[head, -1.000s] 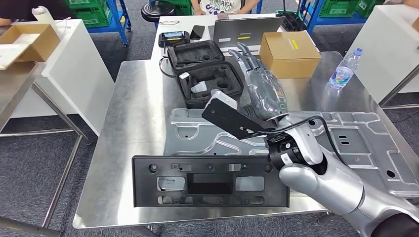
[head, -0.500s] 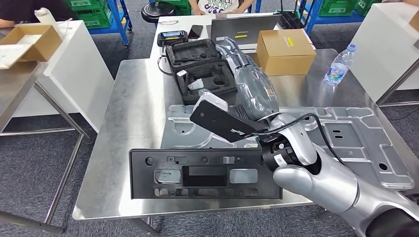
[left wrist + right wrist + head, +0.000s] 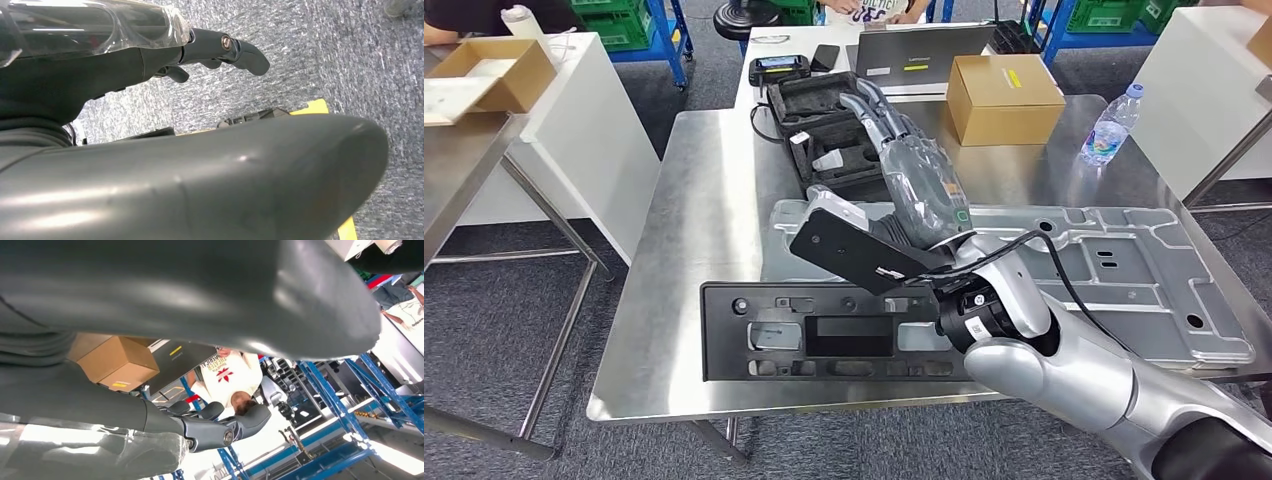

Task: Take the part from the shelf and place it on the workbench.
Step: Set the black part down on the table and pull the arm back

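the part (image 3: 849,333), a long black plastic panel with cutouts, is seen lying flat on the steel workbench (image 3: 694,200), along its near edge, its far long side overlapping or touching the big silver stamped plate (image 3: 1124,260); which of the two cannot be told. nothing is holding it.

right hand (image 3: 904,160) is stretched forward above the table, over the open black foam case (image 3: 824,125), well apart from the part. it is wrapped in clear plastic film. fingers (image 3: 220,432) are extended, only lightly curved, with nothing between them in the right wrist view. read as spread and empty.

left hand (image 3: 220,47) is seen in the left wrist view, hanging over grey carpet floor (image 3: 350,60), also film-wrapped. fingers are extended, only lightly curved, nothing gripped.

step judged: placement looks done, since the part is resting on the bench and released. the release/retract phase is judged to be in hand.

next move, as judged:
- right arm to be pulled back and lifted clear, without the black wrist bracket (image 3: 864,250) being dragged across the part.
- the case and the cardboard box (image 3: 1004,95) to be avoided on the way out.
- part position to be checked: its near edge sits close to the table edge, so a nudge toward the robot could tip it off.

water bottle (image 3: 1109,125) stands far right, not in the path.
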Robot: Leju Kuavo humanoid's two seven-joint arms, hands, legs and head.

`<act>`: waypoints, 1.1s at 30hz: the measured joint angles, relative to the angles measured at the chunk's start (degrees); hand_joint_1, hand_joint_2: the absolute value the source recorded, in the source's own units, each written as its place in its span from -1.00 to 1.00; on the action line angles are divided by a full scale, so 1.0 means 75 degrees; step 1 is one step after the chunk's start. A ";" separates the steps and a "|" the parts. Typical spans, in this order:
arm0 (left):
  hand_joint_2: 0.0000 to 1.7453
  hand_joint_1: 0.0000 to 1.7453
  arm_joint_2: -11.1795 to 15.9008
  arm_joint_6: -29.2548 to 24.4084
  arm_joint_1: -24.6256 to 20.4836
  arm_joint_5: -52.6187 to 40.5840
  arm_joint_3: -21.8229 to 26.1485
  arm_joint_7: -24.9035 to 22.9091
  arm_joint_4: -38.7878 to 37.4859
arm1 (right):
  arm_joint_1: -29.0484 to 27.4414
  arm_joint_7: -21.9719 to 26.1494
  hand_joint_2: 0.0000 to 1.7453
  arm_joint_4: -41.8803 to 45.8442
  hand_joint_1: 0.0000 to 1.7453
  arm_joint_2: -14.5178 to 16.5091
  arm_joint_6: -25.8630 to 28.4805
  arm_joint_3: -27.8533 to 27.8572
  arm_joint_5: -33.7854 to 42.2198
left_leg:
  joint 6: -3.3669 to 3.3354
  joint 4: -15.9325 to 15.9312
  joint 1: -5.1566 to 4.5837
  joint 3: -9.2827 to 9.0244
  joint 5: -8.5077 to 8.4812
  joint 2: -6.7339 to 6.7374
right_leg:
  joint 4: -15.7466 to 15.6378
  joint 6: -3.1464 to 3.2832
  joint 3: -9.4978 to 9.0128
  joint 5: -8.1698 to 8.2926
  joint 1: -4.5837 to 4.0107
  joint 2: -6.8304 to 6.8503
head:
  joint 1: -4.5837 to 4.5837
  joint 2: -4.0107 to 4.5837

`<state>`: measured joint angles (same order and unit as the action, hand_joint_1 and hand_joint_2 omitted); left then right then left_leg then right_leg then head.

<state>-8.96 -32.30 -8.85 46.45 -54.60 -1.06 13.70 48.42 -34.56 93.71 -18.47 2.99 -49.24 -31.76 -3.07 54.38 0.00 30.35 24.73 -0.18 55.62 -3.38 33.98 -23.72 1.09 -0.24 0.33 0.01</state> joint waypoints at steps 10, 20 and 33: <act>-1.00 -1.00 -0.0029 0.0008 0.0056 -0.0012 -0.0001 0.0045 0.0000 | -0.0433 -0.0050 -1.00 0.0129 -1.00 -0.0279 0.0175 0.0064 0.0286 | -0.0134 0.0007 -0.0014 0.0295 -0.0263 0.0036 | 0.1099 -0.0108 0.0041 -0.0897 0.0023 0.0004 | -0.0039 0.0000; -1.00 -1.00 -0.0068 0.0009 0.0157 -0.0068 -0.0004 0.0034 0.0000 | -0.0779 -0.0065 -1.00 0.0334 -1.00 -0.0457 0.0281 0.0148 0.0463 | 0.0303 0.1824 0.0046 0.1130 0.0782 0.0021 | -0.0090 0.0306 -0.0343 -0.0183 0.0020 -0.0003 | 0.0001 -0.0001; -1.00 -1.00 -0.0074 -0.0068 0.0080 -0.0221 -0.0040 -0.0291 0.0000 | -0.1161 -0.0120 -1.00 0.0461 -1.00 -0.0513 0.0525 0.0352 -0.0443 | -0.0134 -0.0219 -0.0026 -0.0209 -0.0059 0.0046 | 0.0312 -0.0041 0.0215 -0.0182 0.0014 0.0000 | -0.0020 0.0000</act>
<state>-9.51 -32.81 -8.25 44.80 -54.90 -3.25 13.70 39.72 -35.46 97.17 -22.32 6.93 -46.60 -35.09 -4.08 52.74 -0.20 28.78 24.29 0.17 57.96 -3.68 35.59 -25.09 1.19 -0.24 0.19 0.01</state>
